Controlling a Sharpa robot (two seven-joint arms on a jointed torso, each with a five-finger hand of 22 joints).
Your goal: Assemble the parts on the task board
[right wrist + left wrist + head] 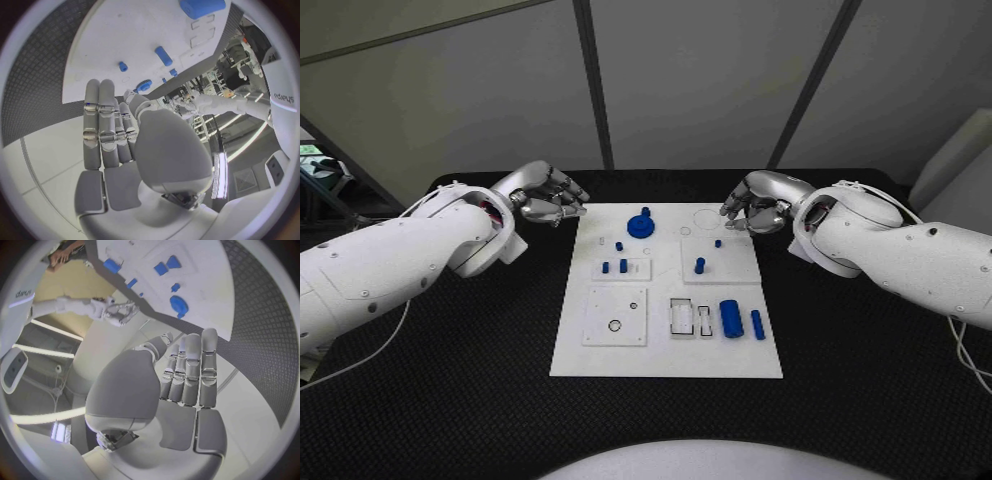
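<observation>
The left hand (pixel 545 195) hovers at the far left corner of the white task board (pixel 668 355) and the right hand (pixel 759 202) at its far right corner, both with fingers curled and holding nothing, while the blue parts (pixel 731 325) lie scattered on the board between them.

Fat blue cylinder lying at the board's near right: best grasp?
Pinch the fat blue cylinder across its round sides at mid-length, coming straight down. It lies flat, long axis running toward the robot, with a slimmer blue peg close alongside. The right hand looks nearer, probably better.
</observation>
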